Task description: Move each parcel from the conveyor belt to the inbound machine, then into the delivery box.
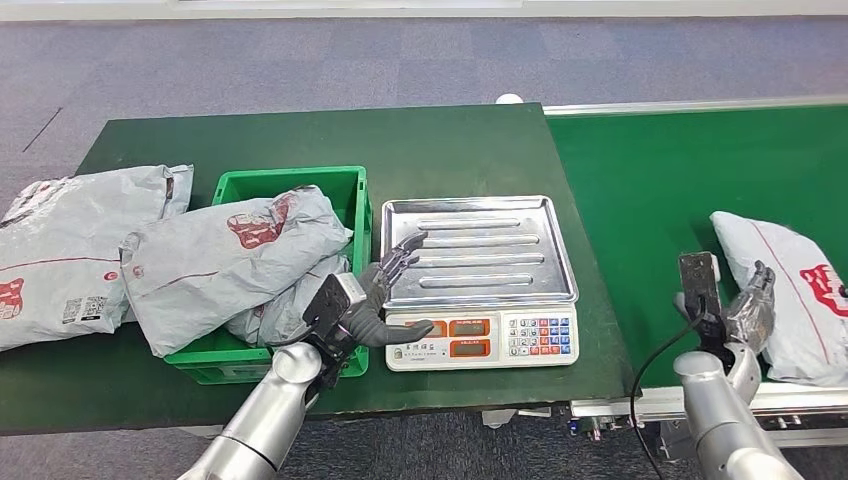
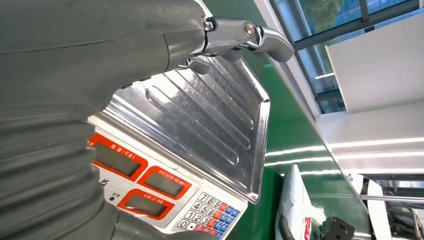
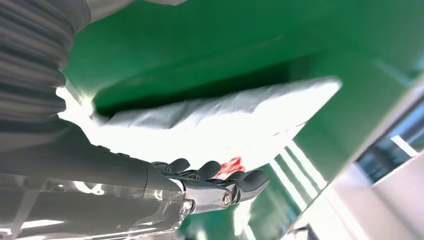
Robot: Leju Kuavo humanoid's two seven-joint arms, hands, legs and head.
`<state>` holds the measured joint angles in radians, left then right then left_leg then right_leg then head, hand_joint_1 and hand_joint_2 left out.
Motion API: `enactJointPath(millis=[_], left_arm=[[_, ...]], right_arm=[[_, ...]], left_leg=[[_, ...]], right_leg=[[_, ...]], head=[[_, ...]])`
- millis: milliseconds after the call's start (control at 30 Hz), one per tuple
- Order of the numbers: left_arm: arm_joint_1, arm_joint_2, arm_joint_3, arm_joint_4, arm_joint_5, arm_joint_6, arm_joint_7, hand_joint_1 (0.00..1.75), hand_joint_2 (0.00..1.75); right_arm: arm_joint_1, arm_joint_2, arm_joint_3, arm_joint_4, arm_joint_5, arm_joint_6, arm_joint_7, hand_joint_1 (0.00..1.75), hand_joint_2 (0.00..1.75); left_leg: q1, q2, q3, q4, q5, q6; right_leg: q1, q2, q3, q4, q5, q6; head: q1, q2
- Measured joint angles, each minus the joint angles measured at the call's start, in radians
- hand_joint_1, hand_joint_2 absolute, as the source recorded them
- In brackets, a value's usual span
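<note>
Left hand (image 1: 385, 290), empty, fingers spread apart, held over the near left corner of the weighing scale (image 1: 480, 340); the fingertips reach across the left rim of the steel pan (image 1: 480, 250), while the thumb lies at the front panel beside the red-framed displays. In the left wrist view the same hand (image 2: 235, 37) shows one finger extended above the ribbed pan (image 2: 210, 125), with the keypad and displays (image 2: 145, 180) just below it.

Right hand (image 1: 748, 305), at the near edge of the conveyor belt (image 1: 640, 190), placed against the left side of a grey parcel (image 1: 790, 290) bearing red print. The right wrist view shows its fingers (image 3: 215, 172) extended beside the parcel (image 3: 220, 120), which lies flat on the belt; whether they actually clasp the wrapping cannot be told.

Green crate (image 1: 350, 200), on the dark green table (image 1: 300, 130), just left of the scale. One grey parcel (image 1: 230, 260) lies across the crate and overhangs its left wall; a second parcel (image 1: 285, 310) sits beneath it inside the crate. A further parcel (image 1: 70, 250) rests on the table at the far left, touching the overhanging one.

The belt adjoins the table on the right. Grey carpet (image 1: 250, 60) lies beyond the table's far edge.
</note>
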<state>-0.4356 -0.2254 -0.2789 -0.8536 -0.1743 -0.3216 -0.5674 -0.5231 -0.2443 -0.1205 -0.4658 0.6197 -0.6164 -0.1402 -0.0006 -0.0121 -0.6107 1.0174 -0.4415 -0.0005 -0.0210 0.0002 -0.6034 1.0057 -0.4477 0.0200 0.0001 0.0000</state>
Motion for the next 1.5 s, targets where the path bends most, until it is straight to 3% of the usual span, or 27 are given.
enactJointPath(millis=[167, 467, 600, 733, 1167, 1500], left_arm=[[0.000, -0.003, 0.002, 0.000, -0.005, -0.009, 0.007, 0.00, 1.75], [0.000, -0.007, 0.003, 0.000, -0.005, -0.012, 0.009, 0.00, 1.75], [0.000, -0.008, 0.003, 0.001, -0.005, -0.017, 0.014, 0.00, 1.75], [-0.002, -0.009, 0.003, 0.009, -0.005, -0.016, 0.018, 0.00, 1.75], [-0.003, -0.016, 0.003, 0.030, -0.005, -0.015, 0.016, 0.00, 1.75], [-0.002, -0.015, 0.003, 0.031, 0.001, -0.016, 0.019, 0.00, 1.75]], right_arm=[[0.000, -0.016, 0.027, 0.037, 0.311, -0.070, 0.265, 0.00, 1.75], [-0.001, -0.031, 0.069, 0.073, 0.373, -0.077, 0.326, 0.00, 1.75], [-0.001, -0.039, 0.091, 0.087, 0.483, -0.034, 0.459, 0.00, 1.75], [0.000, -0.044, 0.107, 0.099, 0.575, 0.088, 0.553, 0.00, 1.75], [0.002, -0.038, 0.108, 0.101, 0.633, 0.196, 0.564, 0.00, 1.75], [0.001, -0.038, 0.085, 0.099, 0.640, 0.260, 0.504, 0.00, 1.75]], left_leg=[[0.000, 0.000, 0.000, 0.000, 0.000, 0.000], [0.000, 0.000, 0.000, 0.000, 0.000, 0.000], [0.000, 0.000, 0.000, 0.000, 0.000, 0.000], [0.000, 0.000, 0.000, 0.000, 0.000, 0.000], [0.000, 0.000, 0.000, 0.000, 0.000, 0.000], [0.000, 0.000, 0.000, 0.000, 0.000, 0.000]], right_leg=[[0.000, 0.000, 0.000, 0.000, 0.000, 0.000], [0.000, 0.000, 0.000, 0.000, 0.000, 0.000], [0.000, 0.000, 0.000, 0.000, 0.000, 0.000], [0.000, 0.000, 0.000, 0.000, 0.000, 0.000], [0.000, 0.000, 0.000, 0.000, 0.000, 0.000], [0.000, 0.000, 0.000, 0.000, 0.000, 0.000]], head=[[0.000, 0.000], [0.000, 0.000], [0.000, 0.000], [0.000, 0.000], [0.000, 0.000], [0.000, 0.000]])
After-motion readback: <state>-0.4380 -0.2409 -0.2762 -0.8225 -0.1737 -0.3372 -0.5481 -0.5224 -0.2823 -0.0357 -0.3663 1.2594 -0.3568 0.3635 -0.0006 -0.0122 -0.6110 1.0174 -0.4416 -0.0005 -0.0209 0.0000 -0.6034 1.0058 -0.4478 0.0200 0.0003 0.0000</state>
